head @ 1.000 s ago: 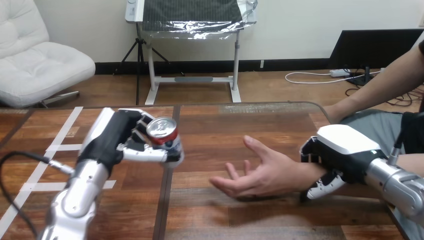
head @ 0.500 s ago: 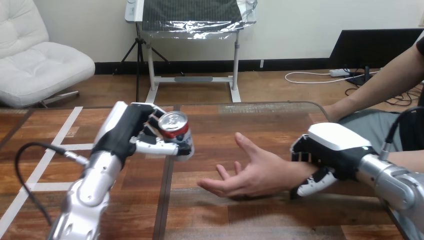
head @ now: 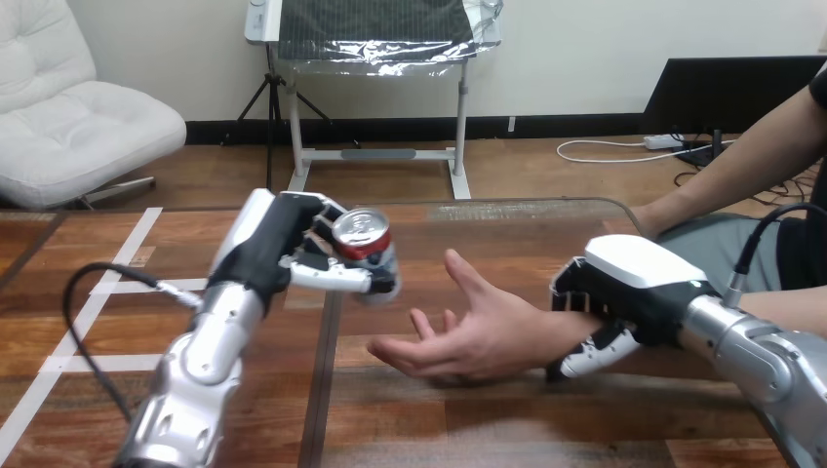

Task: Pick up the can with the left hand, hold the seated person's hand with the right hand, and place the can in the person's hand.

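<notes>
The left hand has carried the can rightward, fingers wrapped round it, and it now hangs in the air just beside the person's hand, palm open. The right hand has drawn that wrist inward, fingers and thumb curled round it. Handover looks close. One can, one person's hand, two robot hands.

No legible text — nothing readable

Head camera, facing forward and down across the table, close above it, left hand near at left, right hand at right
</notes>
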Robot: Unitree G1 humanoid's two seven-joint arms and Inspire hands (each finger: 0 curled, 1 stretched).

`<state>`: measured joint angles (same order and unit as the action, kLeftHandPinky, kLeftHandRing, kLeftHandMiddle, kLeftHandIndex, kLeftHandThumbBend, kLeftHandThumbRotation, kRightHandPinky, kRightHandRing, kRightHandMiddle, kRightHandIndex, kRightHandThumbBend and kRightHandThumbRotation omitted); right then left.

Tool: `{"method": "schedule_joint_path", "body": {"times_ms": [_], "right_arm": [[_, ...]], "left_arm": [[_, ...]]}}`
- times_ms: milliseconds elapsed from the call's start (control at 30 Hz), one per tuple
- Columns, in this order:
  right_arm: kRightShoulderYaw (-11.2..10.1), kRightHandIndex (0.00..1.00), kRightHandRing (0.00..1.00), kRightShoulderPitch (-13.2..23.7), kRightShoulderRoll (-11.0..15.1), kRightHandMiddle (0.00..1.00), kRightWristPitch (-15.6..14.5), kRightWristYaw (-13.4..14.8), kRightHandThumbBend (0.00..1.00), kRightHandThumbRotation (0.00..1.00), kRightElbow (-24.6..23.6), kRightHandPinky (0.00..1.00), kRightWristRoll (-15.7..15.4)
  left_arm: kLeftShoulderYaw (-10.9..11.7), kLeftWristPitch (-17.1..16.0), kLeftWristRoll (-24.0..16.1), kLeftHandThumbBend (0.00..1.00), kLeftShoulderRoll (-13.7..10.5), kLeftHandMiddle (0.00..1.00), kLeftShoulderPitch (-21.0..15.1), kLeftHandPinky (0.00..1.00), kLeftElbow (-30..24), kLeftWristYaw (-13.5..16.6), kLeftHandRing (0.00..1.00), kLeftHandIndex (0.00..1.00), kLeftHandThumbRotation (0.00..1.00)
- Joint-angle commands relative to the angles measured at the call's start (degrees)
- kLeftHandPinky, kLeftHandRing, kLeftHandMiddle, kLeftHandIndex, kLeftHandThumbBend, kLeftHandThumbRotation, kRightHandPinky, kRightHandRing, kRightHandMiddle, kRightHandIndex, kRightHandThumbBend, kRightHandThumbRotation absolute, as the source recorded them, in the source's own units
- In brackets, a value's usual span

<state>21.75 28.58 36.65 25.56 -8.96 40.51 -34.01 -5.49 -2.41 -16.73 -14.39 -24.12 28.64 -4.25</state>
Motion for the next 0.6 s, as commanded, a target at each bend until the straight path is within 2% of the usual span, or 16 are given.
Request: {"method": "schedule_joint_path", "body": {"times_ms": [0,267,567], "right_arm": [[-1.8,0.41,0.35,2.1,-2.9,0.4,-0.7,-0.1,0.67,0.3,0.0,0.31,2.7],[-2.0,0.41,0.35,2.1,-3.2,0.39,-1.1,-0.4,0.67,0.32,-1.0,0.3,3.2],[-2.0,0.4,0.33,2.0,-3.5,0.38,-2.2,-0.9,0.67,0.28,-2.5,0.29,3.5]], "left_arm": [[-0.9,-2.2,-0.1,0.69,1.6,0.37,-7.5,0.28,1.3,1.2,0.33,0.42,0.0],[-1.7,-3.3,0.2,0.69,3.2,0.38,-8.8,0.28,3.7,1.1,0.32,0.42,0.0],[-2.9,-4.8,0.1,0.68,5.1,0.38,-10.3,0.26,7.0,1.2,0.32,0.42,0.0]]}}
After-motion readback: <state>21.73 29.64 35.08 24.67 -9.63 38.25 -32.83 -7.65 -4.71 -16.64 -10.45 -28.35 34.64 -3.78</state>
